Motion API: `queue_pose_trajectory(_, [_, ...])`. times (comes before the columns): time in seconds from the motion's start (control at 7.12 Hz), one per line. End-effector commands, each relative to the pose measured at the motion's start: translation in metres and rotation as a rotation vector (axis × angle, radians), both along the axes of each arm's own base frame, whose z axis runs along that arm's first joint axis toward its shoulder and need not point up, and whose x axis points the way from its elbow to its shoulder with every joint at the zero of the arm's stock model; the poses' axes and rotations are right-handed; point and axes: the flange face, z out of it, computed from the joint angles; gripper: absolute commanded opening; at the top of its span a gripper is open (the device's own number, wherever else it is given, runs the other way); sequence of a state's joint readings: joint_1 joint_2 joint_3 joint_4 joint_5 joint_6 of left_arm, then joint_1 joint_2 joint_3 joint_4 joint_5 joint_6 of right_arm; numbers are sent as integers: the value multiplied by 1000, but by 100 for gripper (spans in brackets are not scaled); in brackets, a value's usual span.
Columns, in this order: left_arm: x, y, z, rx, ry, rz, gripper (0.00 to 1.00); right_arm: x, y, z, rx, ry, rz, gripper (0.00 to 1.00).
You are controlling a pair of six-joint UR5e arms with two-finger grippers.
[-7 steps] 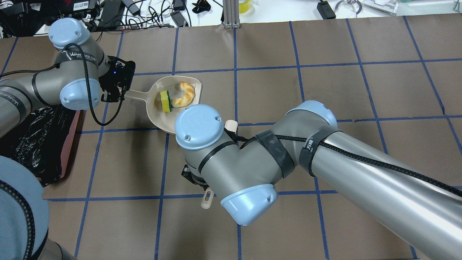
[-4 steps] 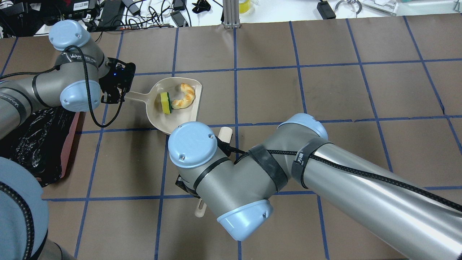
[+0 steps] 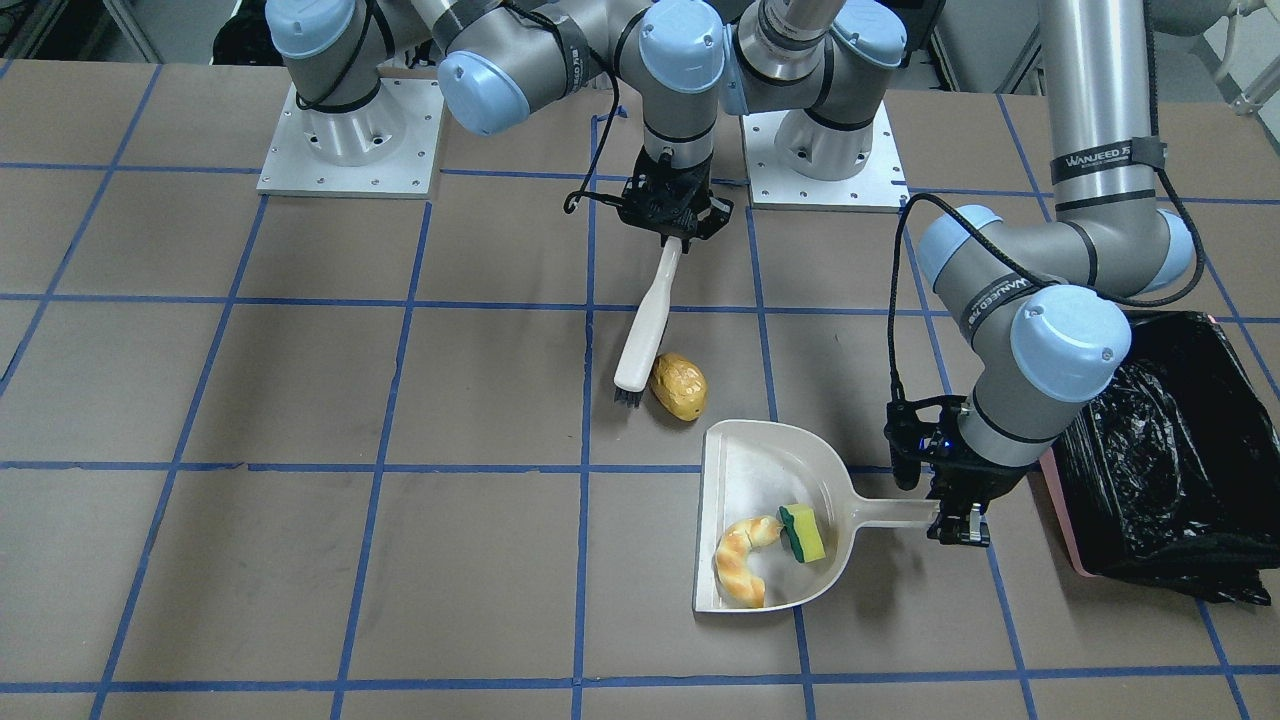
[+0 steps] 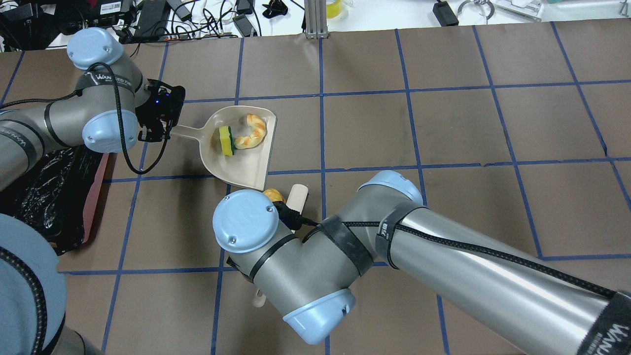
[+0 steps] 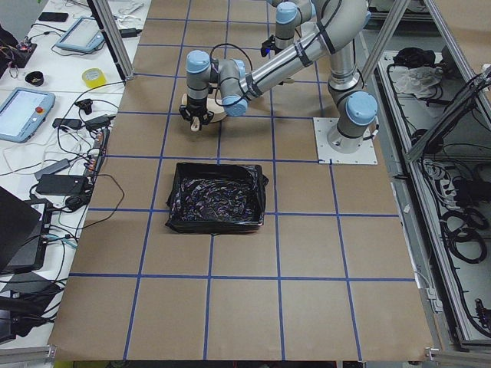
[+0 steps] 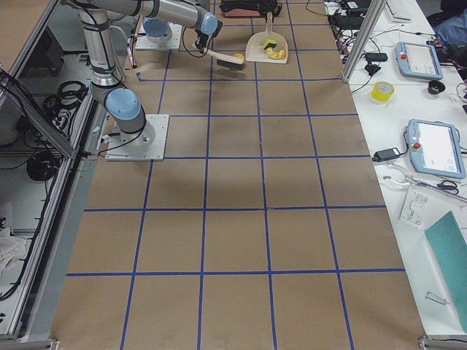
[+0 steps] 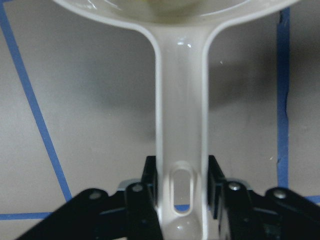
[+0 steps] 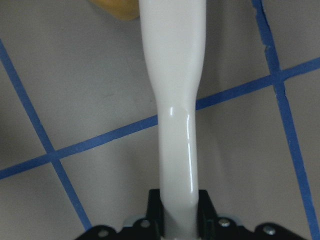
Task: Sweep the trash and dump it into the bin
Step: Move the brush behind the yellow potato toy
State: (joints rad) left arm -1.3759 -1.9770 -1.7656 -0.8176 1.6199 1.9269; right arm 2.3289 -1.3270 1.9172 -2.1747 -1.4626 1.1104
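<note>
Lying just beside the brush (image 3: 645, 330), potato-like lump (image 3: 679, 386) (outside the dustpan (image 3: 757, 462)).

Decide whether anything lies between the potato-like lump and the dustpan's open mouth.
Nothing visible does. The lump lies on the table just off the mouth corner of the dustpan. The brush, held by the right gripper, sits at its far side.

Silver arms (image 4: 493, 291), blue joint caps (image 4: 245, 222), black cables (image 4: 493, 255)

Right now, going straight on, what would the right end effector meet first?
The right end effector would likely meet the potato, lying beside its brush head; beyond that the way looks free, depth unclear.
</note>
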Motion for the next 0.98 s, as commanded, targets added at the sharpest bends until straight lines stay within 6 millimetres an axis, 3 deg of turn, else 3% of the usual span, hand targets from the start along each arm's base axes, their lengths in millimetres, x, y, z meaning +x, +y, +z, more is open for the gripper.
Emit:
queue_pose_trajectory(0.0, [0, 0, 0, 0, 0, 2, 2, 1, 0, -1, 1, 2, -23, 0])
queue_pose_trajectory(0.84, [0, 0, -1, -3, 0, 0, 2, 11, 9, 6, 78, -56, -182, 0])
